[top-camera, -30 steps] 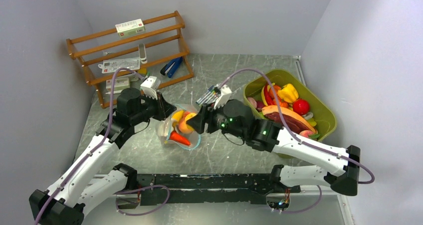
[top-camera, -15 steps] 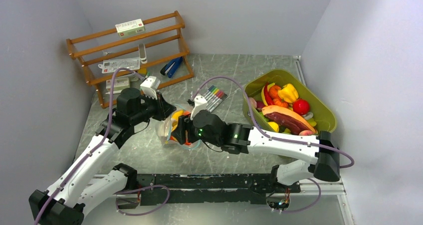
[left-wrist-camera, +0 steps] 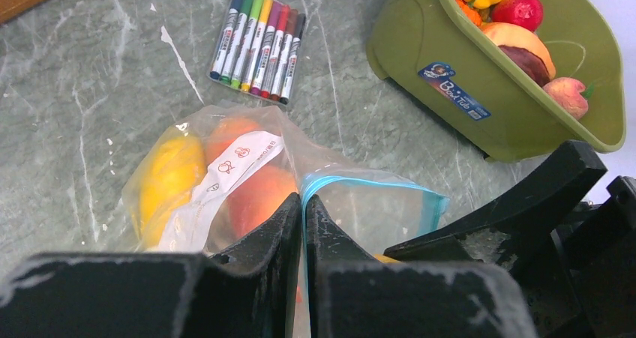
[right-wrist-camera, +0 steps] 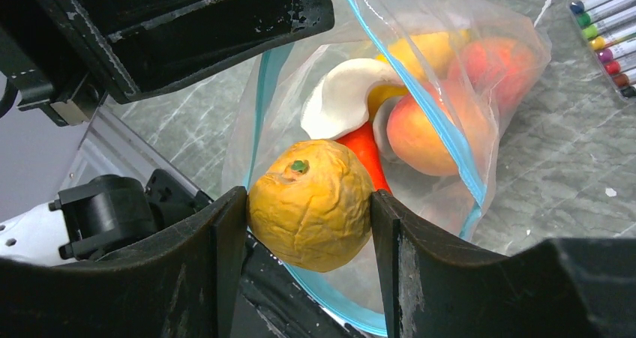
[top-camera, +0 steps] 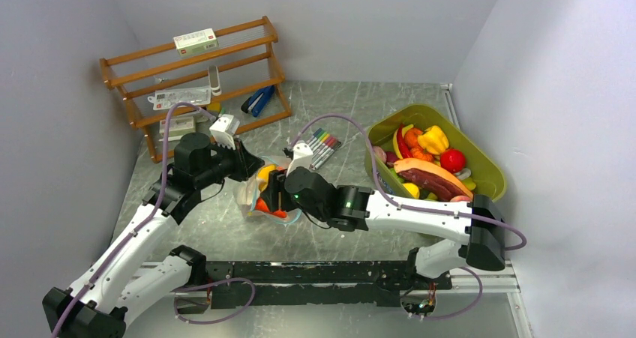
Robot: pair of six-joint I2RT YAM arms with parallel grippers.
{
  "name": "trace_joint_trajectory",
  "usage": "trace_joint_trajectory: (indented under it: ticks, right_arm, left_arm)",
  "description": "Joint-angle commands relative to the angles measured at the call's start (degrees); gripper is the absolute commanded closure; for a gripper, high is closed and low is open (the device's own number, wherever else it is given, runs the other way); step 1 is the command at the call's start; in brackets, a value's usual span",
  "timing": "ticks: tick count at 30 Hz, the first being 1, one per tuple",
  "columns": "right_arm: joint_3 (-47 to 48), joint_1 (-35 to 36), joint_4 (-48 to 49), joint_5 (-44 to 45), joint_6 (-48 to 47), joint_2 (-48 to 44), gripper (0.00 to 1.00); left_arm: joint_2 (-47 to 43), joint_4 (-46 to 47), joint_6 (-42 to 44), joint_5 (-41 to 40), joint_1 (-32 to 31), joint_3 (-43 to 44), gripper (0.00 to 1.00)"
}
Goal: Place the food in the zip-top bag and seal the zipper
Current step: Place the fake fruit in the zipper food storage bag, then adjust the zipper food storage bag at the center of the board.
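Wrinkly orange plastic fruit (right-wrist-camera: 315, 225), clamped between right gripper (right-wrist-camera: 307, 198) fingers, has been lowered to zip-top bag (left-wrist-camera: 375, 214) mouth; left gripper (left-wrist-camera: 302, 203) pinches teal zipper (left-wrist-camera: 367, 180).

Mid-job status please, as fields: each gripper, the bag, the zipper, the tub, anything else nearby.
left gripper: shut on the zip-top bag, at its mouth edge
right gripper: shut on a wrinkled yellow fruit, at the bag mouth
bag contents: several food pieces
zipper: unsealed, mouth open
green tub: holds more toy food
marker pens: on table, beyond bag
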Motion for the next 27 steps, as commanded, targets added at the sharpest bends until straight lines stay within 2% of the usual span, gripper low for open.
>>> trace_joint_trajectory:
  ticks: [1,5,11,20,23,24,27]
  right_arm:
    - [-0.30,0.24,3.46,0.65,0.89,0.55,0.43]
    - [-0.64,0.29,4.26,0.20,1.25,-0.19,0.35]
    - [0.00,0.27,1.49,0.02,3.27,-2.25,0.33]
    - [1.77,0.25,-9.86,3.90,14.97,-7.46,0.41]
    - [0.39,0.30,-15.85,8.72,22.74,-9.09,0.46]
    - [0.23,0.30,-18.49,10.09,28.03,-9.26,0.47]
    - [1.04,0.26,-26.65,11.65,37.76,-8.88,0.47]
  left_arm:
    - [-0.73,0.90,-0.66,-0.32,0.30,0.66,0.93]
    - [-0.81,0.82,-0.62,-0.46,0.30,0.67,0.93]
    - [-0.70,0.59,-0.32,-0.78,0.30,0.98,0.93]
    - [-0.86,0.29,0.06,-1.35,0.30,1.09,0.93]
    - [-0.94,0.72,-0.35,-1.09,0.30,0.57,0.93]
    - [-0.98,0.87,-0.44,-1.07,0.30,0.42,0.93]
    - [-1.01,0.90,-0.45,-1.15,0.30,0.25,0.93]
